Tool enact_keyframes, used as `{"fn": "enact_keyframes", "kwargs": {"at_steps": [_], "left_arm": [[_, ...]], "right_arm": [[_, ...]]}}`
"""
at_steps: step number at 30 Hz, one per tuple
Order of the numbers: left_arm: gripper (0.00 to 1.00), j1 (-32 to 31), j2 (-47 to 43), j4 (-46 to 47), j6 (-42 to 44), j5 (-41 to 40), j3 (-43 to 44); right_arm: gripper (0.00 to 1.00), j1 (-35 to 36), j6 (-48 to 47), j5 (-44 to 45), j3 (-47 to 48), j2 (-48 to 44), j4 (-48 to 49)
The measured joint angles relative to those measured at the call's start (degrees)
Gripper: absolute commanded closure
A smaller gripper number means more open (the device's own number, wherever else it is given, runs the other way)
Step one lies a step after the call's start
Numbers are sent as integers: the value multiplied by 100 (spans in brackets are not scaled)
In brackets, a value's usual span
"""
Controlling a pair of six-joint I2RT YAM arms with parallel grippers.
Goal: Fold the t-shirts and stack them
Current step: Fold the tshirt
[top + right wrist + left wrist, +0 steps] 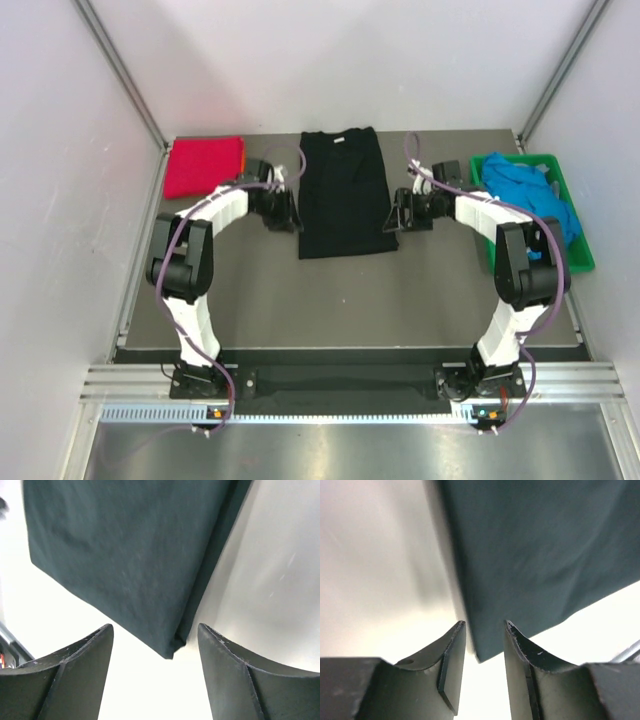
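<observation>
The black t-shirt lies flat mid-table, folded into a long rectangle with its neck at the far end. My left gripper sits at its near left edge and my right gripper at its near right edge. In the left wrist view the left gripper stands open, a corner of the black t-shirt lying loose between its fingertips. In the right wrist view the right gripper is wide open, and the folded corner of the black t-shirt lies just ahead of it. A magenta-red t-shirt lies folded at the far left.
A green plastic crate stands at the right edge of the table with bright blue t-shirts heaped in it. The dark table runs bare from the black shirt to the arm bases. White walls close in on both sides.
</observation>
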Motion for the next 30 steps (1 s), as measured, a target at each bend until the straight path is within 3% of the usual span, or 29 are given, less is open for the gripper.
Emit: {"fn": "enact_keyframes", "kwargs": {"at_steps": [5, 23, 26, 30], "left_arm": [[59, -24, -55, 326, -214, 450, -1185], [64, -20, -142, 863, -337, 557, -1458], [69, -20, -142, 866, -337, 542, -1462], [91, -22, -136, 850, -328, 446, -1482]], "right_arm": [[30, 0, -31, -151, -402, 2, 219], [38, -9, 315, -544, -1121, -9, 1217], [42, -15, 372, -542, -1283, -70, 1272], [57, -15, 415, -520, -1375, -109, 1316]]}}
